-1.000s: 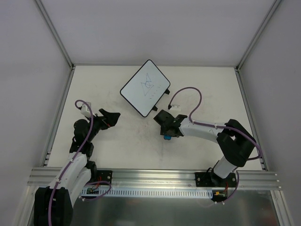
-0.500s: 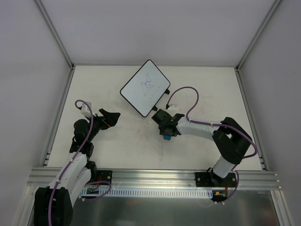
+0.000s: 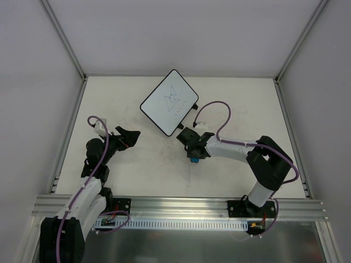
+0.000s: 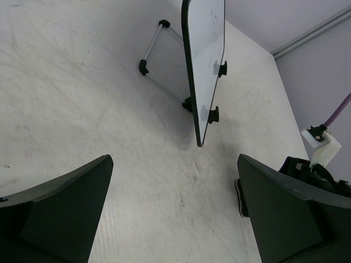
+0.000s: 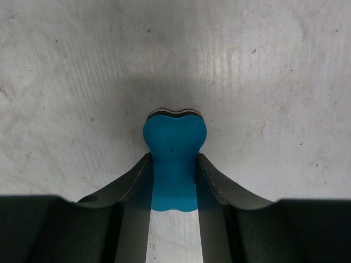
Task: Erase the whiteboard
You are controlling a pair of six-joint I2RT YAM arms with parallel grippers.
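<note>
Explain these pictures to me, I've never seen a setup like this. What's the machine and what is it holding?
The machine is two robot arms bolted to the near edge of a table. One picture looks down from above. The other two come from a camera on each wrist. On the table stands a whiteboard with thin scribbles, propped on a wire stand. The right gripper is shut on a small blue eraser. The left gripper is open and empty, and it faces the whiteboard.
</note>
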